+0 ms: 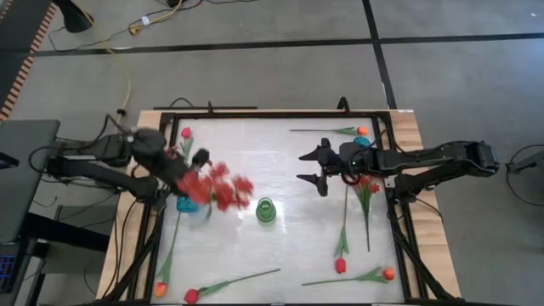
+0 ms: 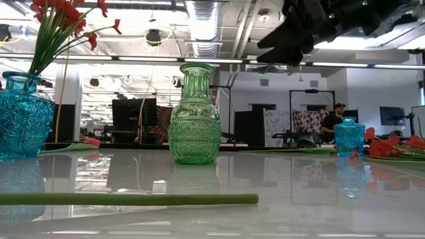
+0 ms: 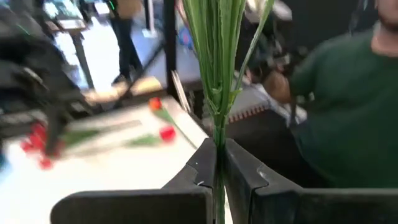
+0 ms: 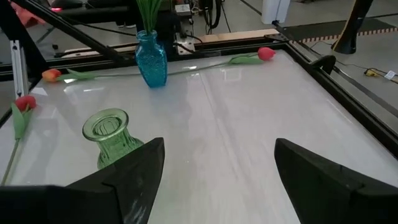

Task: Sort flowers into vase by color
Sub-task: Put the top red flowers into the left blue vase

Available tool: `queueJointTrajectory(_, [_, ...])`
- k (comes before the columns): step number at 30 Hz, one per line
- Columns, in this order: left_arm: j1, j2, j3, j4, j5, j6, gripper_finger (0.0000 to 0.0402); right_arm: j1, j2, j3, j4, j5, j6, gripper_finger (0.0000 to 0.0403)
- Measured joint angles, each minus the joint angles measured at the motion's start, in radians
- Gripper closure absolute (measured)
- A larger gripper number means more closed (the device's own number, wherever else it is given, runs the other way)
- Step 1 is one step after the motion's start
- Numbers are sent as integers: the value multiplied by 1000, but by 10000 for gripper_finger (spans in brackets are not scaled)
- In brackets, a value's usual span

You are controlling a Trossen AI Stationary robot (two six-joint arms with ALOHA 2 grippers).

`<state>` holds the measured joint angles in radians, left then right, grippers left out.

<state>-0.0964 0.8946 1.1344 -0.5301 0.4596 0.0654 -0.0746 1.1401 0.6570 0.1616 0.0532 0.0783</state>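
Note:
My left gripper (image 3: 219,177) is shut on the green stems of a bushy red spray (image 1: 218,189). The spray is tilted in the air, with its stems clear of the blue vase. My right gripper (image 1: 316,168) (image 4: 217,165) hangs open above the table, right of the green vase (image 1: 265,210) (image 2: 194,116). Another red spray (image 1: 367,184) lies flat below the right arm. Red tulips (image 1: 185,133) (image 1: 340,265) (image 1: 191,296) and orange tulips (image 1: 362,130) (image 1: 388,273) (image 1: 160,290) lie on the table. My left gripper pinches the spray's bundled green stems (image 3: 217,134) between its two fingers (image 3: 200,167), at a point below where the bundle fans out. The stems run across the fingers. The stems' lower ends hang in the air, and the red blooms (image 2: 66,16) lean toward the table's right.
A second, small blue vase (image 1: 363,142) (image 2: 348,136) stands near the right gripper at the far right. A long green stem (image 2: 126,198) lies along the near edge. A black frame (image 1: 280,114) rims the table. A person in a green shirt (image 3: 348,99) is beyond the table.

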Motion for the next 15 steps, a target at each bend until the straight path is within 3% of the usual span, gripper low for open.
queueJointTrajectory(8, [-181,-51,-118,-32,-37,12,401,-15,103,0,101,-1,-7,74])
queueJointTrajectory(15, [-263,-192,-244,-89,-126,84,401,-40,148,2,125,-1,10,74])
